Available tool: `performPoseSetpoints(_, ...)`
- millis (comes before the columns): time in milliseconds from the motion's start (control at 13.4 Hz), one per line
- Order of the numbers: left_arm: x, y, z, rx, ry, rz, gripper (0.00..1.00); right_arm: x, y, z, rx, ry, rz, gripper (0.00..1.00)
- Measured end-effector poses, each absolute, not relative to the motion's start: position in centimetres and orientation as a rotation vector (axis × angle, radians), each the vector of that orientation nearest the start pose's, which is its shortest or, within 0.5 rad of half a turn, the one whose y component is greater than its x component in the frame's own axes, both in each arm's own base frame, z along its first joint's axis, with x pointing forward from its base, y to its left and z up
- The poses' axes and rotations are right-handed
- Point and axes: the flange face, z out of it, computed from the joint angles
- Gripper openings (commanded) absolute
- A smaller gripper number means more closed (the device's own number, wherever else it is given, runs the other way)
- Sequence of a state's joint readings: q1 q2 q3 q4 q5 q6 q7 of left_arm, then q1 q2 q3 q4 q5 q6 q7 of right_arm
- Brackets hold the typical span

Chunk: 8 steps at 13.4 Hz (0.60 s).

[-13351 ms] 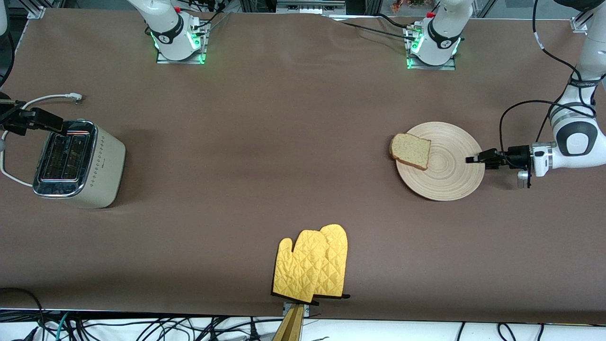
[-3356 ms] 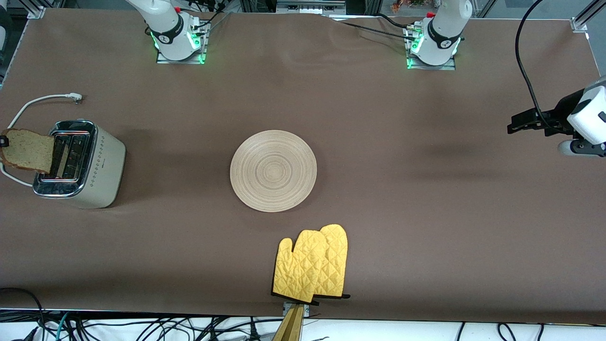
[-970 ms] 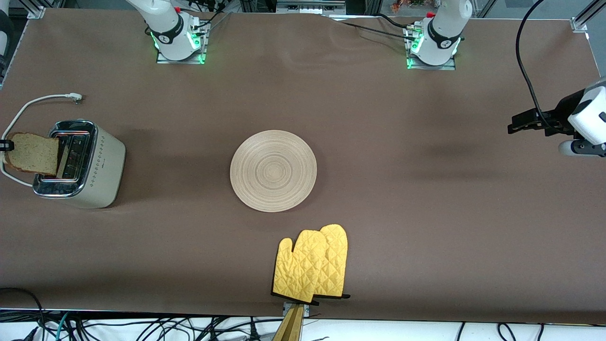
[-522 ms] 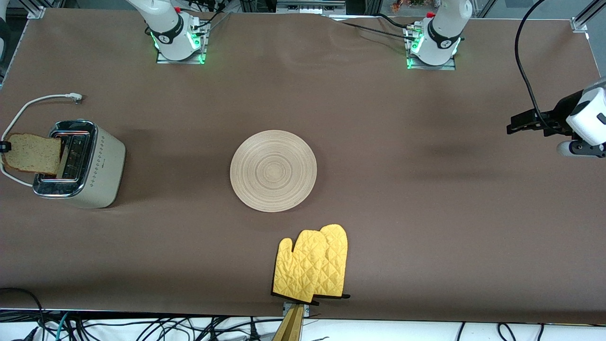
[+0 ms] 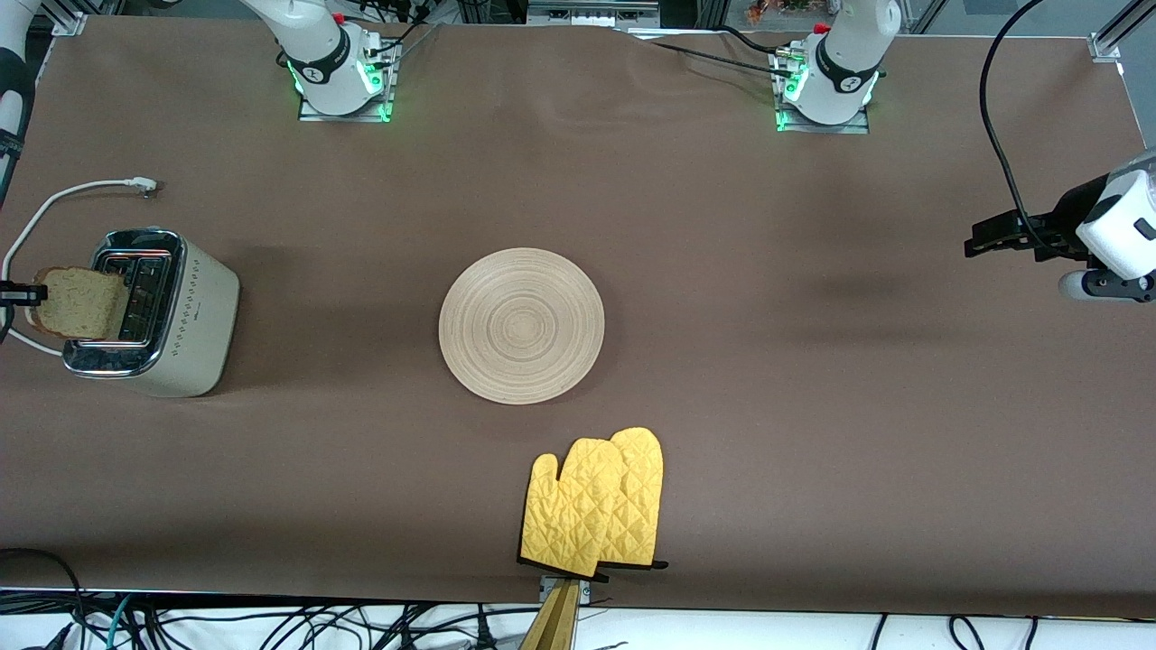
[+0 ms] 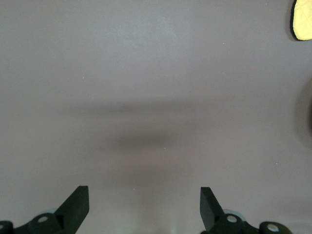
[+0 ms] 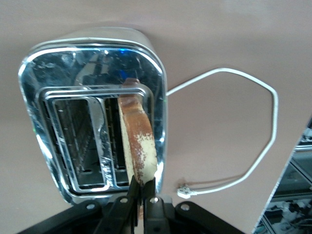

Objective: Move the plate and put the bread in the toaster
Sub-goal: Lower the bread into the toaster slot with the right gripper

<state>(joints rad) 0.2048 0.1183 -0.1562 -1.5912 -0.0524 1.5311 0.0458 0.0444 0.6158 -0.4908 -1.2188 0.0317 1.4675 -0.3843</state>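
Note:
My right gripper (image 5: 27, 292) is shut on the top crust of the bread (image 5: 81, 302) and holds the slice upright over the cream toaster (image 5: 185, 316). In the right wrist view the gripper (image 7: 142, 187) pinches the bread (image 7: 138, 141), whose lower edge is at the mouth of the slot nearer the cord, in the chrome top (image 7: 73, 63). The wooden plate (image 5: 521, 325) lies bare at the table's middle. My left gripper (image 5: 980, 242) is open and empty, waiting above the table at the left arm's end; in the left wrist view it (image 6: 144, 204) is over bare cloth.
Yellow oven mitts (image 5: 596, 510) lie nearer the front camera than the plate, at the table's edge; one corner shows in the left wrist view (image 6: 303, 19). The toaster's white cord (image 5: 63, 194) loops on the table beside the toaster (image 7: 243, 146).
Earlier the left gripper moved the plate with the bread to the table's middle. Over the last second the right gripper has lowered the bread toward the toaster slot. The left arm has stayed still.

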Motion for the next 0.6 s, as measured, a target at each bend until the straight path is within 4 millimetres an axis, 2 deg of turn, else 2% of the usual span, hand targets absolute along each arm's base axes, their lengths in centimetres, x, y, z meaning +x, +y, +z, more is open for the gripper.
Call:
performPoseSetpoints(522, 57.8, 2.7, 54.6, -3.209, -0.008, 0.277, 1.0, 65.1, -21.0, 41.0, -3.155, 0.089, 0.605, 0.01)
performPoseSetpoints(597, 57.8, 2.7, 54.6, -3.209, -0.008, 0.277, 1.0, 65.0, -21.0, 40.8, -3.153, 0.09, 0.611, 0.33)
